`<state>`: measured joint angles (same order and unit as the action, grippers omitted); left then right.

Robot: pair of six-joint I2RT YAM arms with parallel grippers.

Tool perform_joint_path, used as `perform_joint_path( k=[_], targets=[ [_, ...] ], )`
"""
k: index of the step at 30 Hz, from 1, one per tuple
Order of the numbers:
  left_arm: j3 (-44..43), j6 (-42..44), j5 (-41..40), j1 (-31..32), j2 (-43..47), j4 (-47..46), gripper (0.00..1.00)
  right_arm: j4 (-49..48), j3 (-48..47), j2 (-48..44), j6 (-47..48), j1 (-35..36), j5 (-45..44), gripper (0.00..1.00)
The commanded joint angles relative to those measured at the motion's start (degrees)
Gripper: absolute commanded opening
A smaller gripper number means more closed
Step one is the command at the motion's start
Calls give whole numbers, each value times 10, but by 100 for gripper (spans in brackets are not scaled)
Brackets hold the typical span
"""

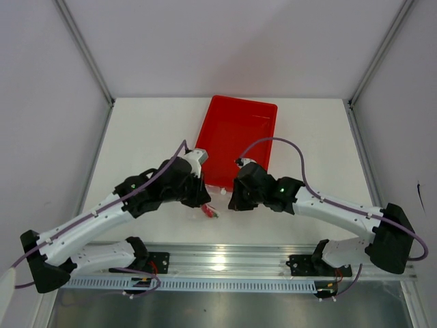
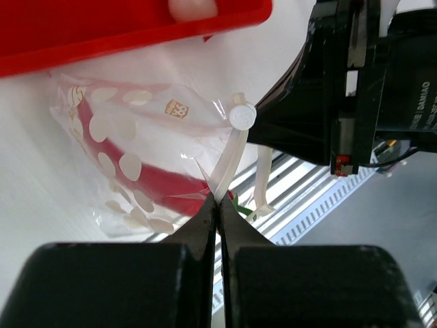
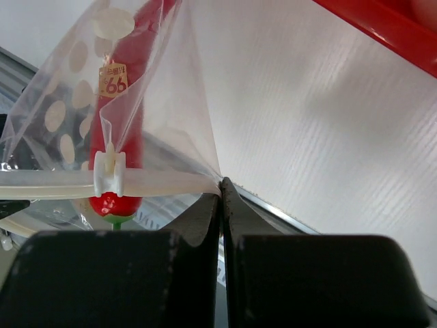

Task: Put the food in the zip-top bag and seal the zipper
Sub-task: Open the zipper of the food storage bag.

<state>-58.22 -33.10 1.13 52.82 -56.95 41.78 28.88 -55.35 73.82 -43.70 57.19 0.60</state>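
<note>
The zip-top bag is clear plastic with white dots and hangs lifted between my two grippers. The red chili pepper lies inside it and also shows in the right wrist view and the top view. My left gripper is shut on one end of the white zipper strip. My right gripper is shut on the other end of the zipper. A white slider sits on the strip. The pale ball lies in the red tray. The yellow fruit is out of view.
The red tray lies just behind the grippers on the white table; its near rim shows in the left wrist view. Both grippers, left and right, are close together above the table, just in front of the red tray.
</note>
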Motion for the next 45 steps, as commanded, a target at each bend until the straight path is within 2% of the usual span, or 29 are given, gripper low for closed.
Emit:
perform_joint_path(
  k=[1,6,12,25,33,35,36,38,41,42,45],
  targets=[
    [-6,2,-35,0,15,48,1,-1,-10,25,14,1,-17,1],
    [74,-13,-24,0,18,12,1,-23,-3,56,16,1,-13,4],
    [105,-23,21,0,1,-47,0,-17,-5,55,18,4,-13,9],
    [92,-16,65,0,-26,-95,1,19,-27,-10,27,12,-24,41],
    [93,-16,65,0,-27,-101,1,75,-87,-41,43,13,-59,51],
    [95,-16,67,0,-29,-104,1,86,-113,-50,53,11,-72,60],
    [97,-16,68,0,-29,-106,1,96,-121,-53,56,4,-81,65],
    [99,-16,68,0,-31,-106,1,103,-138,-60,66,-10,-86,67],
    [101,-16,66,0,-27,-108,1,112,-143,-61,73,-73,-68,68],
    [102,-16,64,0,-26,-106,1,108,-138,-60,77,-112,-61,70],
    [104,-16,62,-1,-20,-104,1,90,-129,-40,93,-160,-54,76]
  ],
)
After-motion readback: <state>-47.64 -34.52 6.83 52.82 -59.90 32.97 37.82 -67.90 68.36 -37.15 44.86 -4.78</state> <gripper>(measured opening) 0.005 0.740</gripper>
